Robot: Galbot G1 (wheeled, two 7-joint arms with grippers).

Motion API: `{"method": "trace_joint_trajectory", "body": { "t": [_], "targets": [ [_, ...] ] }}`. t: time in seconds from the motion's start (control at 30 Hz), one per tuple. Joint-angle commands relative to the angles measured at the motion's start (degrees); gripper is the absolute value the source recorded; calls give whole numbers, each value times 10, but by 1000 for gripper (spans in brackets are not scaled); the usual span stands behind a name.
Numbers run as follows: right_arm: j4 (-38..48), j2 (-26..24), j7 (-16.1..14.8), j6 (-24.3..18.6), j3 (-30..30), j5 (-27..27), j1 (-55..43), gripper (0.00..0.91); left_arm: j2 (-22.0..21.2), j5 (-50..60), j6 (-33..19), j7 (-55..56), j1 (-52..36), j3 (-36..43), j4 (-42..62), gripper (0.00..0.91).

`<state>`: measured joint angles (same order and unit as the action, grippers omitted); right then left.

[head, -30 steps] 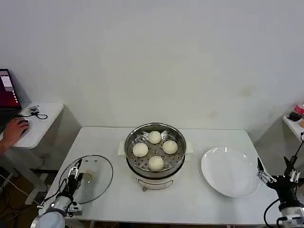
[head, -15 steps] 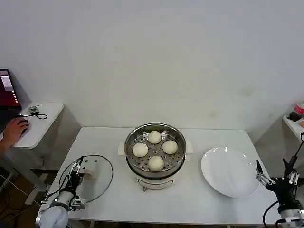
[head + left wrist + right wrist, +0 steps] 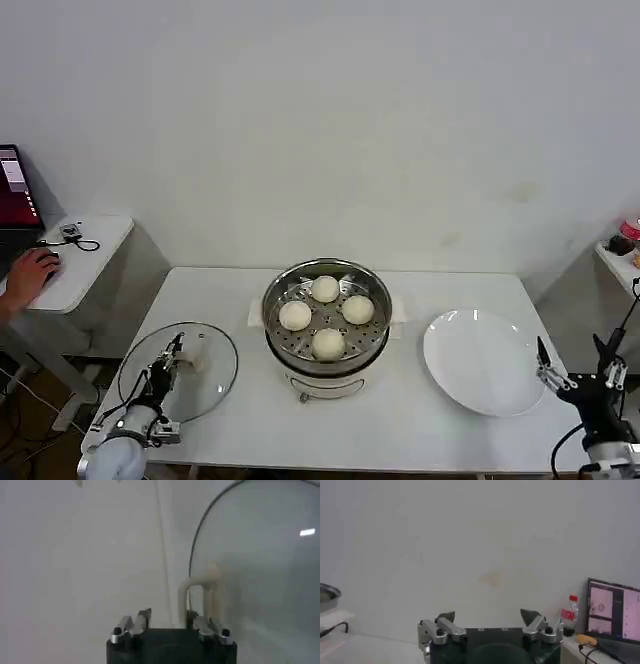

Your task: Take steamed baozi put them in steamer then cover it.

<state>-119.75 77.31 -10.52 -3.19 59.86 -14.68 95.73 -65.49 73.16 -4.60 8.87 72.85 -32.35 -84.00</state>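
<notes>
Four cream-white steamed baozi (image 3: 328,343) sit on the perforated tray inside the steel steamer (image 3: 372,340) at the table's middle. The glass cover (image 3: 210,385) lies on the table to the left of the steamer, near the front left corner. My left gripper (image 3: 172,355) reaches over it at its whitish handle (image 3: 190,358). In the left wrist view the left gripper (image 3: 167,612) stands open, and the handle (image 3: 200,590) arches just beyond one fingertip (image 3: 192,616), with the cover's rim (image 3: 192,560) curving behind it. My right gripper (image 3: 572,352) waits open at the table's right front corner, holding nothing (image 3: 487,614).
A white plate (image 3: 440,340) lies bare to the right of the steamer. A side table (image 3: 85,260) at far left carries a laptop and cables, with a person's hand on it. The right wrist view catches a monitor (image 3: 615,615) and a red-capped bottle (image 3: 568,609).
My left gripper has moved forward over the cover to its handle, and the cover has shifted slightly away. The right gripper has barely moved.
</notes>
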Motion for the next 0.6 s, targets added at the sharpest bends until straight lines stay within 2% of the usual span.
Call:
{"method": "trace_joint_trajectory", "body": {
  "t": [0.03,0.17,0.33,0.53,0.6],
  "targets": [
    [-9,-2,0,2,-9,2,0,907,-7,-3,-18,37,12,-22,-19,0],
    [-22,-6,-2,4,-15,2,3,907,-5,-39,-11,52,34,-34,-71,0],
    [-28,-8,-4,4,-25,7,6,907,12,-89,37,35,49,-40,-161,0],
    [-25,-7,-10,5,-35,15,2,907,72,-163,120,-24,21,-28,-239,0],
    [-23,-5,-12,5,-37,19,0,907,104,-210,159,-41,3,-15,-258,0]
  ]
}}
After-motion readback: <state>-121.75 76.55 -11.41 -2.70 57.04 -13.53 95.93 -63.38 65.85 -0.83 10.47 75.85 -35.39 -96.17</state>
